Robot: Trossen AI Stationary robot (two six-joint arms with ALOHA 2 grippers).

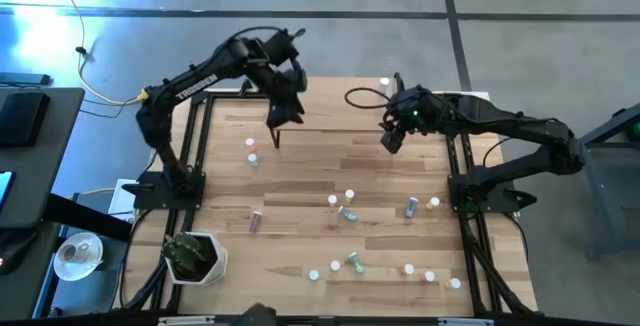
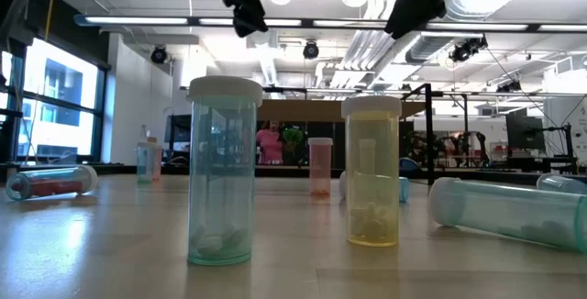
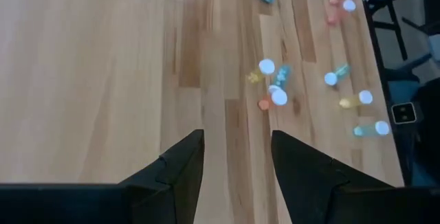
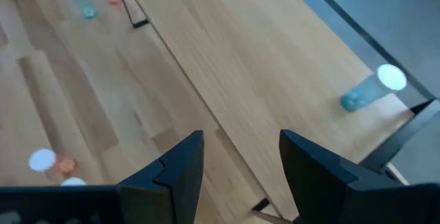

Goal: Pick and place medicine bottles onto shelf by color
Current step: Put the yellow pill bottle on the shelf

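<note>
Above the shelf (image 1: pixel 340 116), left gripper (image 1: pixel 276 118) parted, empty

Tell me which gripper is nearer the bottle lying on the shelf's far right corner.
Right. The right gripper hovers just in front of the teal bottle on the shelf. The left gripper hangs over the shelf's opposite end.

bottles (image 1: pixel 347 213) scattered on table (image 1: pixel 300 166), plant (image 1: pixel 192 255) at corner

Left gripper (image 1: pixel 283 116) raised, jaws apart, empty, right gripper (image 1: pixel 391 136) likewise
</note>
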